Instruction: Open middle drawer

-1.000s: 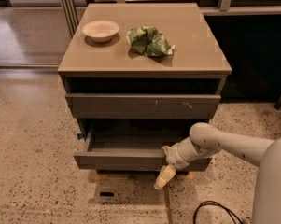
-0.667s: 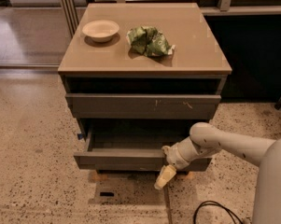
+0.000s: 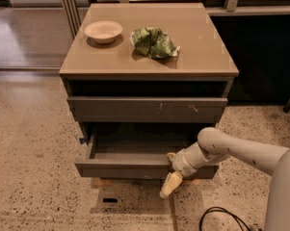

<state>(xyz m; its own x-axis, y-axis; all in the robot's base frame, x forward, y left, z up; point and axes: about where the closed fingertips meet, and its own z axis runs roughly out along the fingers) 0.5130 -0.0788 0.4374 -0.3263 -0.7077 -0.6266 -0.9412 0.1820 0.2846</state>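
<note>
1. Camera view: the middle drawer [image 3: 125, 169], flat-fronted, matte grey-brown and without a handle, stands pulled out at the cabinet's 6 o'clock, showing its smooth grey box.
2. My tool [image 3: 168, 177], cream-tipped on a rounded white arm [image 3: 241, 150], sits at that front's 3 o'clock end; it is released.
3. The glossy tan surface [image 3: 202, 52] carries a round pale bowl [image 3: 103, 31] at 10 o'clock and a crumpled green bag [image 3: 154, 42] just beside it.
4. The speckled floor [image 3: 33, 177] holds a black cable [image 3: 221, 215] at 5 o'clock.
</note>
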